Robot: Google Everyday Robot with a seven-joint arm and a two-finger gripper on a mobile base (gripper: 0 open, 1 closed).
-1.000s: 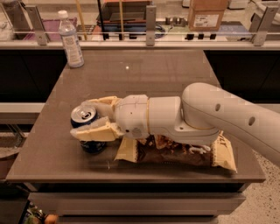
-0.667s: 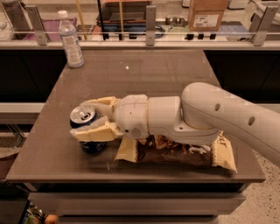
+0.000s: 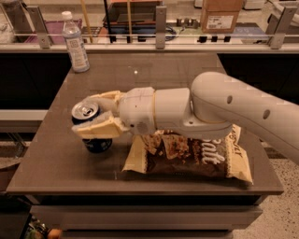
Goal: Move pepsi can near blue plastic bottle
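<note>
The pepsi can, dark blue with a silver top and pull tab, is held just above the left front of the brown table. My gripper reaches in from the right and is shut on the can, one cream finger in front of it and one behind. The can's lower body shows below the front finger. The blue plastic bottle, clear with a white cap and pale label, stands upright at the table's far left corner, well behind the can.
A brown and cream chip bag lies flat on the table under my arm. A glass rail with metal posts runs behind the table. A cardboard box sits beyond it.
</note>
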